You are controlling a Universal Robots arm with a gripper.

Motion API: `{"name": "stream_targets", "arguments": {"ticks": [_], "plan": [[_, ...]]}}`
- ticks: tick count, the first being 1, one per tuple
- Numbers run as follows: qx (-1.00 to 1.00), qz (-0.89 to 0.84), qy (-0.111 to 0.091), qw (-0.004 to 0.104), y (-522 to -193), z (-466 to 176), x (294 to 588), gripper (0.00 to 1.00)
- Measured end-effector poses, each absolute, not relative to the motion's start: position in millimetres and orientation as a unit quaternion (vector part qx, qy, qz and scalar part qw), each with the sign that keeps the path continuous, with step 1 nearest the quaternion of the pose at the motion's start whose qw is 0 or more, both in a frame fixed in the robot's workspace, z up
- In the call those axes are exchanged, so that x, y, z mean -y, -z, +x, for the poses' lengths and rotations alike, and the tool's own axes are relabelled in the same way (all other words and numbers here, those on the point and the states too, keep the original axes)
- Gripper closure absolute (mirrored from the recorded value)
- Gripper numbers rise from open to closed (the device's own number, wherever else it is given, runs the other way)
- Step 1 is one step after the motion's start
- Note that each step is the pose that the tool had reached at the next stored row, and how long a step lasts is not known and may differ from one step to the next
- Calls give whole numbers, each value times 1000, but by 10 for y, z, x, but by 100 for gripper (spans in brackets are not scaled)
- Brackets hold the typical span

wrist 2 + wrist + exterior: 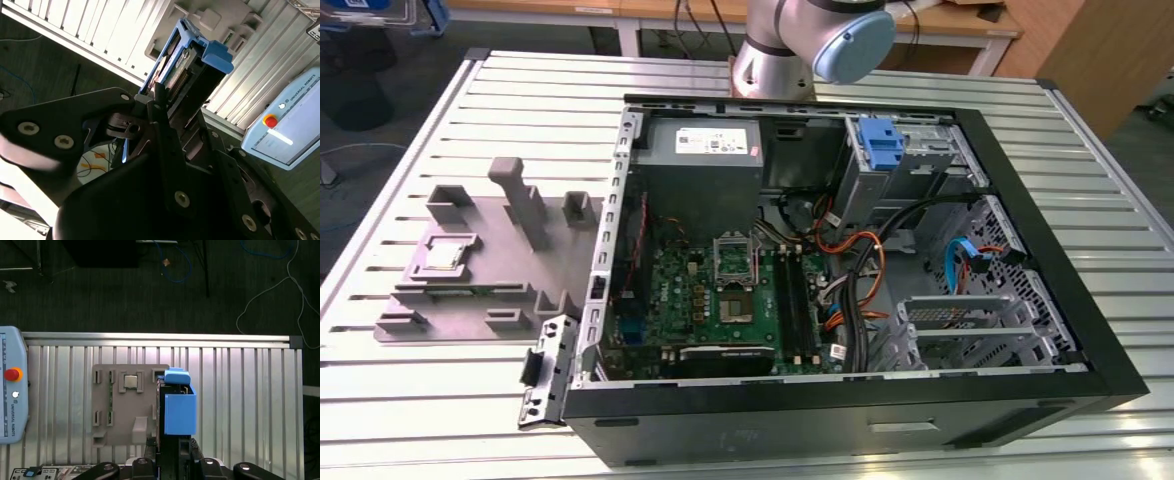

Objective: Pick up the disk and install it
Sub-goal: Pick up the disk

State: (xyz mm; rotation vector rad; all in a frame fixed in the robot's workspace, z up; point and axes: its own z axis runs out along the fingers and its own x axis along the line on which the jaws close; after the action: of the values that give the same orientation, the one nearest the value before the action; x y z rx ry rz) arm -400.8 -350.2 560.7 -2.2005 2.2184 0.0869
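My gripper is shut on the disk, which stands edge-on in its blue plastic carrier, high above the slatted table. In the second wrist view the disk sticks out past the black fingers, its blue tab at the far end. Seen from the first wrist view, the disk hangs over the edge of the grey holder plate. The open computer case lies on the table in the exterior view, with a blue bracket in its metal bay.
The arm's base rises behind the case. A grey power supply box and the green motherboard sit inside the case, with loose cables and a metal cage. The grey holder plate lies beside the case. A teach pendant rests on the table.
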Motion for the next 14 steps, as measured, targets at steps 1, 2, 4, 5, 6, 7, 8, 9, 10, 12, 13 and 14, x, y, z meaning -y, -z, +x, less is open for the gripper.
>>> {"name": "stream_targets", "arguments": {"ticks": [1,2,4,5,6,7,8,9,10,12,13,14], "plan": [[-710,-704,-28,8,-5608,-4008,3502,65],[-710,-704,-28,8,-5608,-4008,3502,65],[-710,-704,-28,8,-5608,-4008,3502,65],[-710,-704,-28,8,-5609,-4008,3502,65],[-710,-704,-28,8,-5609,-4008,3502,65],[-710,-704,-28,8,-5608,-4006,3502,65],[-710,-704,-28,8,-5608,-3998,3502,65],[-710,-704,-28,8,-5609,-3986,3502,65],[-710,-704,-28,8,-5609,-3968,3502,65],[-710,-704,-28,8,-5609,-3919,3502,65],[-710,-704,-28,8,-5609,-3894,3502,65],[-710,-704,-28,8,-5608,-3872,3502,65]]}}
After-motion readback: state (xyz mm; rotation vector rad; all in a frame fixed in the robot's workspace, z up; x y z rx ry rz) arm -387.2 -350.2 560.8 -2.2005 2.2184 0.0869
